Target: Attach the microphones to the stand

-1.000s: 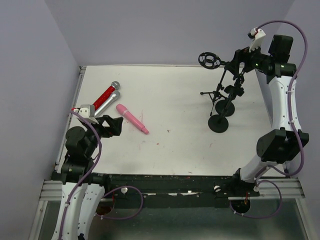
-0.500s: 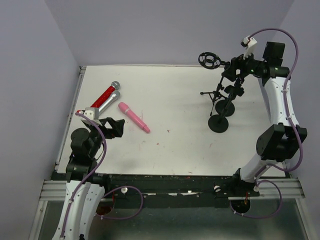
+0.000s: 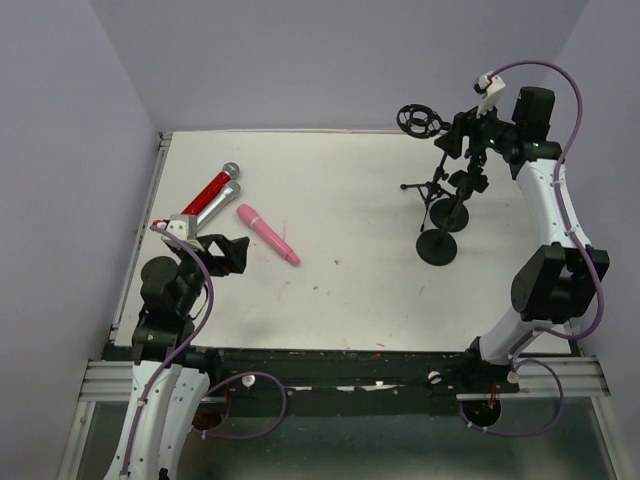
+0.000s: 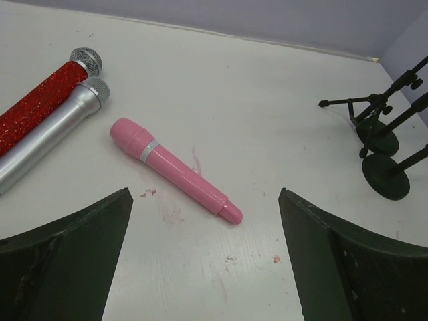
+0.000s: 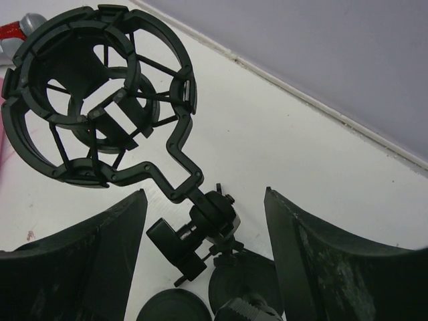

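The pink microphone [image 3: 266, 236] lies on the white table [image 3: 340, 290]; it also shows in the left wrist view [image 4: 174, 170]. The silver-grey microphone [image 3: 212, 204] and the red microphone [image 3: 208, 188] lie side by side at the left, both seen in the left wrist view, silver [image 4: 47, 134] and red [image 4: 40, 100]. The black stand [image 3: 440, 205] carries a ring-shaped shock mount [image 3: 417, 121], close up in the right wrist view [image 5: 97, 93]. My left gripper [image 3: 226, 254] is open and empty just short of the pink microphone. My right gripper [image 3: 458, 140] is open, its jaws either side of the stand's joint [image 5: 207, 227].
Several round black stand bases [image 3: 437, 247] sit together at the right, seen too in the left wrist view [image 4: 385, 176]. The back wall edge [image 3: 330, 131] runs behind the stand. The left table edge [image 3: 140, 240] is near the left arm.
My right gripper has moved left and down towards the stand's shock mount. My left arm moved slightly a second ago and has held still since.
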`<state>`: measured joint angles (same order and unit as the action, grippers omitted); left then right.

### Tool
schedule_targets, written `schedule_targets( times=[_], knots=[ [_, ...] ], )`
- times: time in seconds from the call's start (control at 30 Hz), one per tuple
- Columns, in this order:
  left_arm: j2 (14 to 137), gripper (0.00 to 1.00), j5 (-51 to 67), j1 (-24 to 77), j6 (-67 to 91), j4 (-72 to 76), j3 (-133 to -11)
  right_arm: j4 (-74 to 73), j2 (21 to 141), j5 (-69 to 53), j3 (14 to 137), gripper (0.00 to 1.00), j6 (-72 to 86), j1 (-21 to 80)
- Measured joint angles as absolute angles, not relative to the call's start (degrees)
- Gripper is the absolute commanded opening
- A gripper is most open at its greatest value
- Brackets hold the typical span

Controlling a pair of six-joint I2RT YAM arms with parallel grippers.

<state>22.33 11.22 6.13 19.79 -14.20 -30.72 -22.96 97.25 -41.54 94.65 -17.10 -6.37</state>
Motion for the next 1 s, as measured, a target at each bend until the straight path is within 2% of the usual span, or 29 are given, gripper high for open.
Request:
schedule_targets(
  times=[0.1, 0.57, 0.77, 0.83, 1.0],
  knots=[
    [22.3, 0.99, 11.2, 6.1, 19.8, -14.2, -30.7, -22.1, 97.3, -40.7, 94.0, 0.74, -17.0, -5.7],
    [22.5, 0.99, 11.2, 6.1, 19.7, -14.1, -30.7, -17.8, 97.7, -35.4, 92.4, 0.44, -17.4, -2.8],
    [22.8, 0.99, 11.3, 6.1, 19.7, -13.8, -30.7, -15.6, 98.5, -34.9, 92.4, 0.23, -16.7, -2.5],
    [22.9, 0.99, 11.3, 6.1, 19.7, -13.8, -30.7, -15.3, 98.7, -35.0, 92.6, 0.20, -16.5, -2.5],
    [23.2, 0.99, 11.4, 6.1, 19.7, -13.7, -30.7, -15.9, 100.2, -35.4, 94.8, 0.19, -16.3, -1.0]
  ],
)
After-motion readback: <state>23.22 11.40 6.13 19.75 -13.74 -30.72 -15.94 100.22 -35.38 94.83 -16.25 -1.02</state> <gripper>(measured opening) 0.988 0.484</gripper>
